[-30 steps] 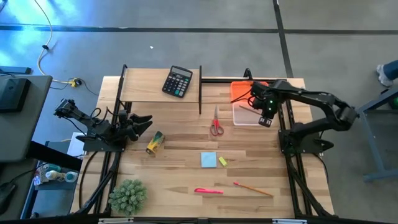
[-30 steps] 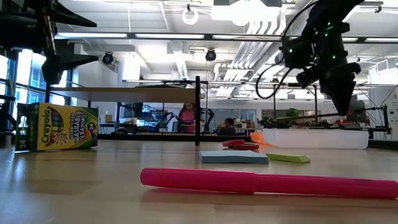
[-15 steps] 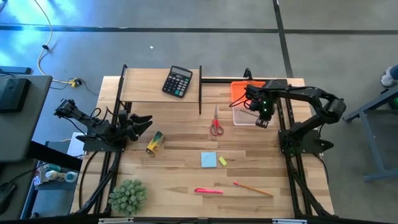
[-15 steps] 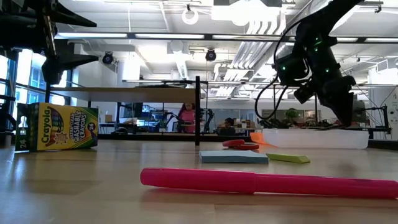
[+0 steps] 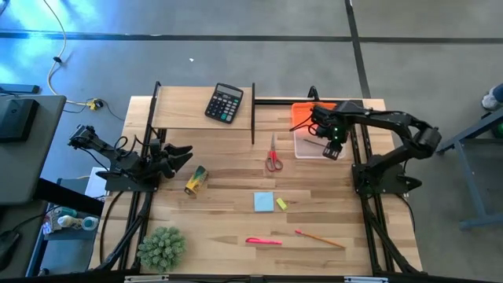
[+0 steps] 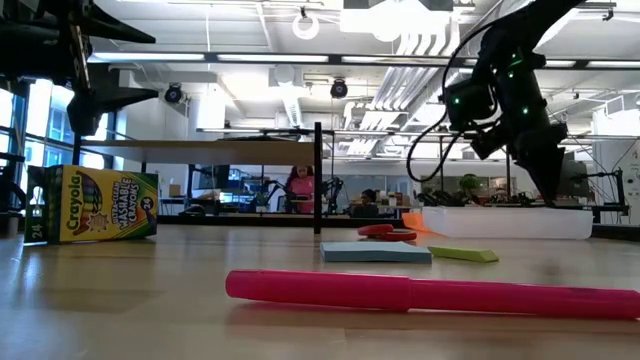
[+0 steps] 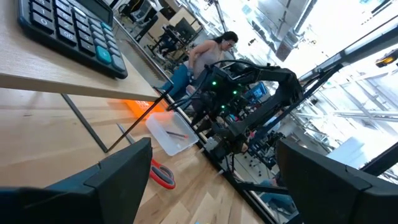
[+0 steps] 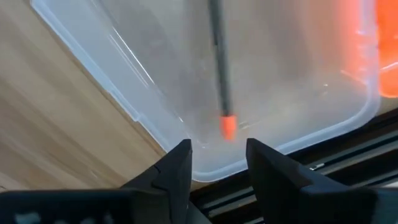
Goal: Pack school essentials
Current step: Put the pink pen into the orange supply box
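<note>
My right gripper hangs open over the clear bin at the table's far right, fingers pointing down. A thin pencil with a red eraser lies on the bin's floor just beyond the fingertips, apart from them. Red-handled scissors, a blue note pad, a small yellow block, a pink pen, a second pencil and a yellow-green crayon box lie on the table. My left gripper waits open at the left edge.
A black calculator sits on the raised shelf at the far side. A spiky green plant stands at the near left corner. An orange lid lies behind the bin. A black upright post stands mid-table.
My right gripper has come down a little over the clear bin, shifted slightly toward the table's left, and opened. It has let go of the pencil, which now lies on the bin's floor.
</note>
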`<act>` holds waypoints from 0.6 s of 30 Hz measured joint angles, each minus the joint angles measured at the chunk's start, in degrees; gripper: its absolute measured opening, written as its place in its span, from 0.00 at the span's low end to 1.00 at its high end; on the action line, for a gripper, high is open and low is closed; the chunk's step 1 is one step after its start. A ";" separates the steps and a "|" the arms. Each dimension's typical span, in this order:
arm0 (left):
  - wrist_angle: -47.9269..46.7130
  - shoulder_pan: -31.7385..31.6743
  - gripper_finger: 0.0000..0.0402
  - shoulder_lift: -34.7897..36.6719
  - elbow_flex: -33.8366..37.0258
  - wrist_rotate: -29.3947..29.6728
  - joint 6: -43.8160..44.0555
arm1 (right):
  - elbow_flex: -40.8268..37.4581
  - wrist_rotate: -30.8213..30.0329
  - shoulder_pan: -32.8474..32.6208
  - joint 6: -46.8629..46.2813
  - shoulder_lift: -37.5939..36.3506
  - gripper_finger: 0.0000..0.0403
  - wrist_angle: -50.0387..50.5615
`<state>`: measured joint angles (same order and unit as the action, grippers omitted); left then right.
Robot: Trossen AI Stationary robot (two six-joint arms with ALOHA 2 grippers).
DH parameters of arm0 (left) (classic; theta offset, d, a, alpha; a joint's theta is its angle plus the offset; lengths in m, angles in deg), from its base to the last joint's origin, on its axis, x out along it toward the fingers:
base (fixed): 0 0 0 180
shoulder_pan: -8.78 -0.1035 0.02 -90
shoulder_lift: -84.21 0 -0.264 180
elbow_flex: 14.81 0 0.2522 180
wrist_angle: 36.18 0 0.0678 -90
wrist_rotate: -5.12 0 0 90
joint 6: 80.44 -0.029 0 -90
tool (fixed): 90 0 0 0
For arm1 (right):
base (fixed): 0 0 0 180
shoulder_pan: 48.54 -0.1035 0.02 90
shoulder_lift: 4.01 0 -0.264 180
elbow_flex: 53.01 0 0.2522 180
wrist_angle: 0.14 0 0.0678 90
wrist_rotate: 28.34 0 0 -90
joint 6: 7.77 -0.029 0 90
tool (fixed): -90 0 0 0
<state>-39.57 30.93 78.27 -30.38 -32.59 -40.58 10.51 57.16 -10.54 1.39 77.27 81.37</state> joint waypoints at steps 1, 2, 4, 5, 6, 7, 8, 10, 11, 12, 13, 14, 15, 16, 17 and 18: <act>0.00 0.00 0.82 -0.01 0.00 -0.01 0.00 | 0.00 0.00 0.00 -0.21 -0.78 0.36 -0.02; 0.01 0.00 0.82 -0.02 0.00 -0.01 0.00 | 0.00 0.00 0.00 -0.45 -1.66 0.36 0.00; 0.18 0.00 0.82 -0.01 0.00 0.17 0.02 | 0.00 0.36 0.00 -1.63 -3.57 0.36 -0.01; 0.22 0.00 0.82 0.00 -0.07 0.70 0.30 | 0.00 0.95 0.00 -2.23 -4.63 0.36 0.04; 0.22 0.00 0.82 0.00 -0.22 1.19 0.76 | 0.00 1.82 0.00 -3.12 -5.78 0.36 0.18; 0.20 0.00 0.82 -0.02 -0.54 1.43 1.21 | 0.00 2.65 0.00 -4.03 -6.96 0.36 0.18; 0.24 0.00 0.82 -0.02 -0.88 1.57 1.36 | 0.00 3.59 0.00 -4.87 -8.17 0.36 -0.05; 0.24 0.02 0.82 -0.01 -1.87 1.66 1.48 | 0.00 5.00 0.00 -7.32 -10.54 0.36 -0.93; 0.24 0.01 0.82 -0.01 -2.43 1.68 1.51 | 0.00 5.20 -0.02 -8.94 -11.76 0.36 -1.86; 0.24 0.00 0.82 0.00 -3.11 1.68 1.49 | 0.00 5.29 -0.08 -10.88 -12.98 0.36 -3.25; 0.24 0.00 0.82 -0.01 -3.78 1.68 1.49 | 0.00 5.55 -0.13 -12.96 -14.11 0.36 -4.96; 0.26 0.02 0.82 0.00 -4.44 1.68 1.47 | 0.00 5.86 -0.13 -14.67 -15.21 0.36 -6.72; 0.26 0.00 0.82 -0.02 -5.08 1.63 1.18 | 0.00 6.64 -0.13 -16.11 -16.34 0.36 -8.67; 0.28 0.00 0.82 -0.13 -5.70 1.27 0.28 | 0.00 7.60 -0.13 -17.24 -17.42 0.36 -10.79; 0.28 0.02 0.82 -0.30 -6.35 1.02 -0.75 | 0.00 8.49 -0.13 -18.23 -18.33 0.36 -12.86; 0.26 0.02 0.82 -0.56 -6.98 1.03 -1.58 | 0.00 9.35 -0.13 -18.86 -19.24 0.36 -14.68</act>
<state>-39.30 30.95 77.71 -37.36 -31.56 -42.16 10.51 66.51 -10.68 -17.47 58.03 66.68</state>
